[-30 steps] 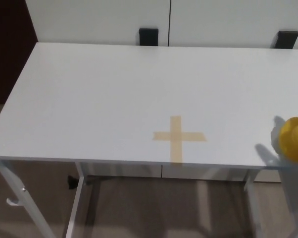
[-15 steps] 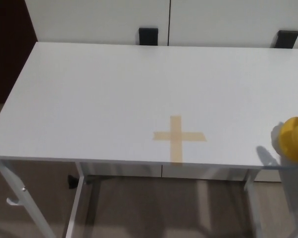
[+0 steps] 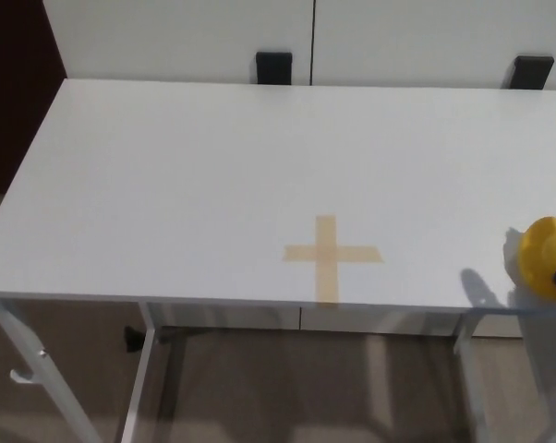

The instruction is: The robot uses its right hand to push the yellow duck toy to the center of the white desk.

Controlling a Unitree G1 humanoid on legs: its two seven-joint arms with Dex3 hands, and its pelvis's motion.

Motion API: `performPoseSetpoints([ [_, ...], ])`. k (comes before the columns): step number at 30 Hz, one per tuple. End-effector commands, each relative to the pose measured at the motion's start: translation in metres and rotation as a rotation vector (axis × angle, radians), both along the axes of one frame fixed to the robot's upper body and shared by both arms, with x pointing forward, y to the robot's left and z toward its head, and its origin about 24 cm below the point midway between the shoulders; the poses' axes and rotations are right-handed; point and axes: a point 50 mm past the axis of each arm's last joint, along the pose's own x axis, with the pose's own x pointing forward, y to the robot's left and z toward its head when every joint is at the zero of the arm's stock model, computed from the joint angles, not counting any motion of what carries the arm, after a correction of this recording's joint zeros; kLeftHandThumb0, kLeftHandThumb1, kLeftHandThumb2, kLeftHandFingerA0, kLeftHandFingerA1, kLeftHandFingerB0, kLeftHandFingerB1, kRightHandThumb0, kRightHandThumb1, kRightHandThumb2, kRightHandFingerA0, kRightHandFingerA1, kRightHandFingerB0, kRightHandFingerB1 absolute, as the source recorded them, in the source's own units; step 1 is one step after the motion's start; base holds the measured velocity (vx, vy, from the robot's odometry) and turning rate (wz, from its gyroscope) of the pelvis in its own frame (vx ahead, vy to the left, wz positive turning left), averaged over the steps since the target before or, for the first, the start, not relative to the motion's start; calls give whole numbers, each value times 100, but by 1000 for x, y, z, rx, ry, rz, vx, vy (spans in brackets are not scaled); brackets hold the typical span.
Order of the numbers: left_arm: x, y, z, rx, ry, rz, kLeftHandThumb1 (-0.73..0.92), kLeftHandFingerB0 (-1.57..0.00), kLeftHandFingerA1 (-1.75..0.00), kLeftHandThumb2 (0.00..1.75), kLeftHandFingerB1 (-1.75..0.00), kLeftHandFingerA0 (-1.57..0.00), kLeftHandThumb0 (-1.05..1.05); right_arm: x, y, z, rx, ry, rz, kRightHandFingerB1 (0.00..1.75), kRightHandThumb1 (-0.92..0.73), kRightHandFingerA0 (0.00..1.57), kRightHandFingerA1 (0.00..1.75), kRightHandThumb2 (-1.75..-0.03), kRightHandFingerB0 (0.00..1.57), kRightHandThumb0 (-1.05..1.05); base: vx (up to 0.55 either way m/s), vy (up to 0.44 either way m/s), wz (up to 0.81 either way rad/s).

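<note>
We find the yellow duck toy (image 3: 542, 257) at the far right of the white worktop (image 3: 213, 175), near its front edge and well apart from the tape cross (image 3: 331, 254) that likely marks the centre; a dark sliver at the picture's right edge covers part of the duck, perhaps our right hand, though we cannot tell how its fingers stand; the left hand is out of view; we should press low on the duck's right side and sweep steadily leftward, lest it tip or slip off the front edge.
</note>
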Motion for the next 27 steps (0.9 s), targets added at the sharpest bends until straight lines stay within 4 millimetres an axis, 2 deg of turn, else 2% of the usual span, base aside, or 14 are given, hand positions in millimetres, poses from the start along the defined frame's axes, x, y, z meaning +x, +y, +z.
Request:
performPoseSetpoints([
  [1, -3, -1, -2, 2, -5, -3, 68, -77, -51, 61, -49, -73, -21, -1, 10, -2, 39, -38, -40, 49, -54, 0, 51, -114, 0, -35, 0, 0, 0],
  [3, -4, -2, -2, 2, -4, -3, 68, -79, -59, 61, -49, -77, -20, 0, 16, -4, 46, -37, -38, 49, -54, 0, 51, -114, 0, -35, 0, 0, 0],
  [7, -5, -3, -3, -5, -4, 3, 64, -80, -56, 59, -50, -72, -23, 2, 25, -6, 71, -40, -29, 49, -53, 0, 51, -113, 0, -36, 0, 0, 0],
  [8, -5, -3, -4, -4, 2, 0, 64, -79, -48, 60, -49, -71, -23, 4, 30, -7, 85, -36, -22, 32, -92, 7, 39, -78, 14, -86, 0, 0, 0],
  [9, -4, -4, -4, -3, 6, -2, 64, -79, -48, 60, -49, -71, -23, 5, 34, -7, 95, -34, -17, 32, -92, 7, 39, -78, 14, -86, 0, 0, 0],
  [10, -3, -4, -4, -4, 5, 0, 63, -75, -45, 59, -47, -68, -26, 7, 40, -7, 100, -31, -11, 49, -53, 1, 52, -114, 0, -35, 0, 0, 0],
  [14, -2, -5, -4, -7, -3, -3, 65, -78, -56, 60, -50, -73, -23, 11, 55, -6, 94, -39, 16, 50, -52, 1, 52, -114, 0, -36, 0, 0, 0],
  [19, -4, -5, -5, -12, -3, -7, 65, -80, -55, 60, -51, -74, -20, 14, 72, -6, 95, -34, 49, 49, -52, 1, 52, -114, 0, -36, 0, 0, 0],
  [20, -4, -5, -5, -12, -1, -12, 63, -80, -54, 59, -51, -73, -21, 15, 78, -6, 105, -36, 63, 47, -76, 0, 49, -117, 7, -73, 0, 0, 0],
  [21, -4, -6, -5, -12, 1, -16, 63, -80, -54, 59, -51, -73, -21, 16, 82, -6, 114, -39, 72, 47, -76, 0, 49, -117, 7, -73, 0, 0, 0],
  [22, -4, -6, -5, -12, 2, -16, 65, -79, -53, 60, -50, -72, -21, 17, 87, -6, 121, -37, 80, 50, -53, 1, 53, -114, 0, -36, 0, 0, 0],
  [25, -4, -6, -5, -15, 4, -10, 65, -78, -56, 60, -50, -74, -21, 19, 93, -5, 124, -35, 86, 50, -52, 1, 53, -113, 0, -36, 0, 0, 0],
  [26, -4, -6, -5, -18, 3, -13, 66, -83, -57, 60, -53, -74, -19, 20, 98, -4, 131, -34, 90, 34, -92, 4, 42, -77, 11, -84, 0, 0, 0],
  [27, -3, -6, -5, -19, 2, -16, 66, -83, -57, 60, -53, -74, -19, 21, 102, -3, 136, -35, 93, 34, -92, 4, 42, -77, 11, -84, 0, 0, 0],
])
